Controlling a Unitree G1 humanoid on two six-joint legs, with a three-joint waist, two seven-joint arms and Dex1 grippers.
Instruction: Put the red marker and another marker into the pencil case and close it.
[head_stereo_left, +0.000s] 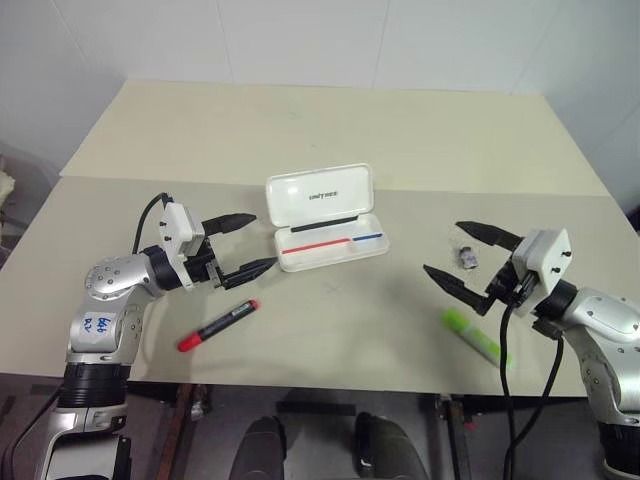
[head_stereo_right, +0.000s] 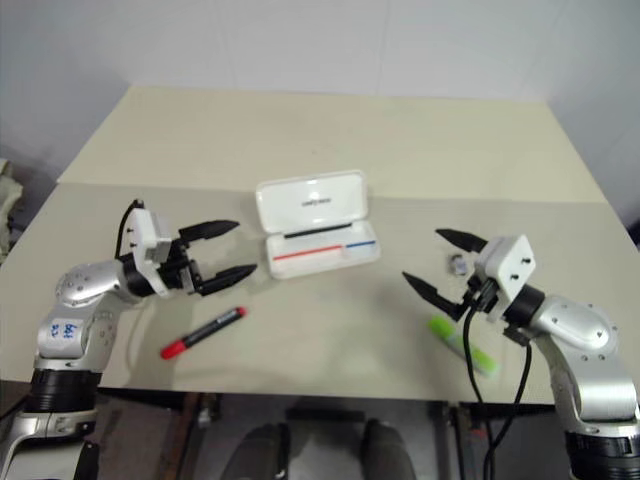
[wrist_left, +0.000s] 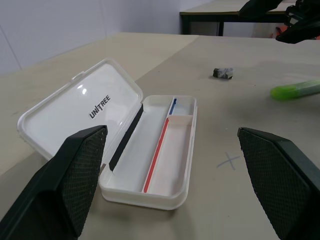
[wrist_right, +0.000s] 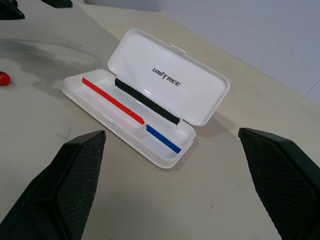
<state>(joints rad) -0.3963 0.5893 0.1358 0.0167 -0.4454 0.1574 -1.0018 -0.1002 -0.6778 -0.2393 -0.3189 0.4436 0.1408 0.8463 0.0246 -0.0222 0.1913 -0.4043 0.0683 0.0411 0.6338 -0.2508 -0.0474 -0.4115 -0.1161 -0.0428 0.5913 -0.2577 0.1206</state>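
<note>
From the head camera I see the pencil case (head_stereo_left: 325, 218) lying open near the middle of the table (head_stereo_left: 330, 130), lid tipped back, and its tray holds no pen as far as I can tell, just the red and blue stripe along the inside. By my reading nothing of the task is done yet: both pens are out on the table and the lid has to be shut afterwards. The red marker (head_stereo_left: 218, 325) lies slantwise in front of my left claw (head_stereo_left: 243, 243), whose fingers stand wide apart and hold nothing; the lime-green highlighter (head_stereo_left: 472, 335) lies near the table's front edge, just below my right claw (head_stereo_left: 463, 255), also spread wide and empty. A small dark scrap (head_stereo_left: 466, 257) sits on the table beside that right claw. In the left wrist view I look between two parted black fingers (wrist_left: 75, 175) straight at the open case (wrist_left: 150, 150); the long compartment and the small end pocket both look bare, and the highlighter (wrist_left: 296, 89) lies well beyond. The right wrist view shows the same bare tray (wrist_right: 130, 117) between spread fingers (wrist_right: 75, 180), with the red marker's tip (wrist_right: 4, 78) at the edge.
</note>
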